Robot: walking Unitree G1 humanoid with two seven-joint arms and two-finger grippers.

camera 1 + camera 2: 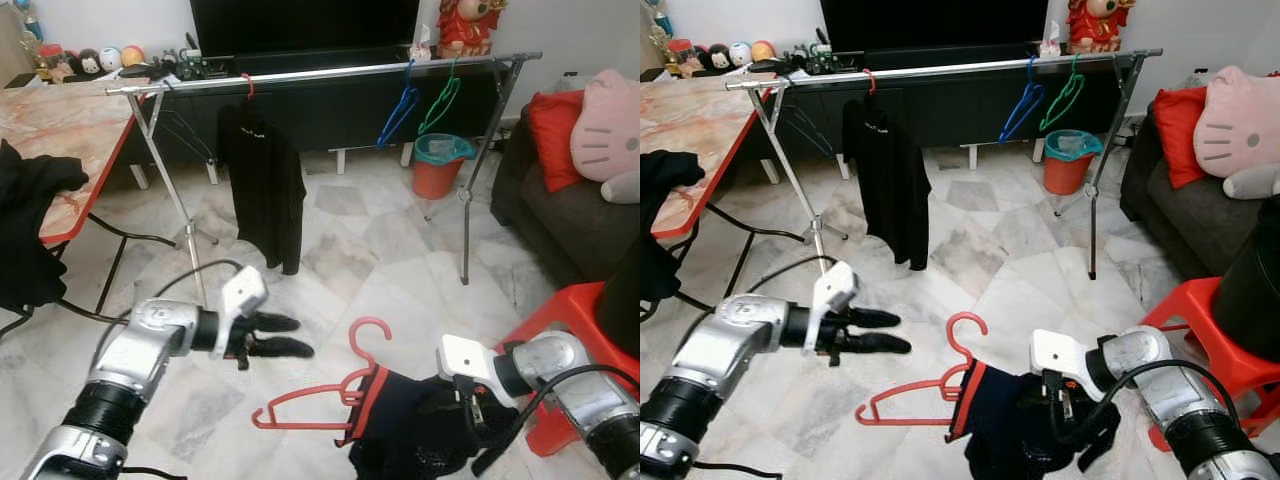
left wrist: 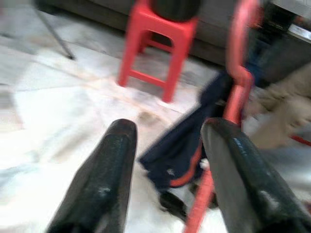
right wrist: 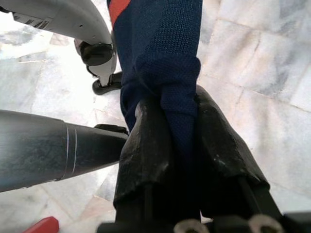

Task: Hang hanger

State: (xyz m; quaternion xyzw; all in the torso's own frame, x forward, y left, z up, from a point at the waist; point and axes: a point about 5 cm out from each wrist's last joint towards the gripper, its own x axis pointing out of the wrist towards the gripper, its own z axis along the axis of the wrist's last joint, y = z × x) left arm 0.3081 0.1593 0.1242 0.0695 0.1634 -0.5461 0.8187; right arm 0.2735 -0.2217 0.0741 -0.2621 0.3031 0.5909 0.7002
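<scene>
A red hanger (image 1: 320,395) carries a dark navy garment (image 1: 410,425) with a red collar, held low over the marble floor. My right gripper (image 3: 175,141) is shut on a fold of that garment. My left gripper (image 1: 285,335) is open, its fingers (image 2: 112,174) pointing toward the hanger's hook from the left, a short way off. Beyond stands a metal clothes rail (image 1: 330,72) with a black shirt (image 1: 262,180) on a red hanger, plus a blue hanger (image 1: 400,105) and a green hanger (image 1: 440,100), both bare.
A marble-topped table (image 1: 60,130) with black clothes draped over its edge stands at left. A red stool (image 1: 570,320) and a dark sofa (image 1: 560,210) with cushions are at right. An orange bin (image 1: 440,165) sits behind the rail. A TV cabinet lines the far wall.
</scene>
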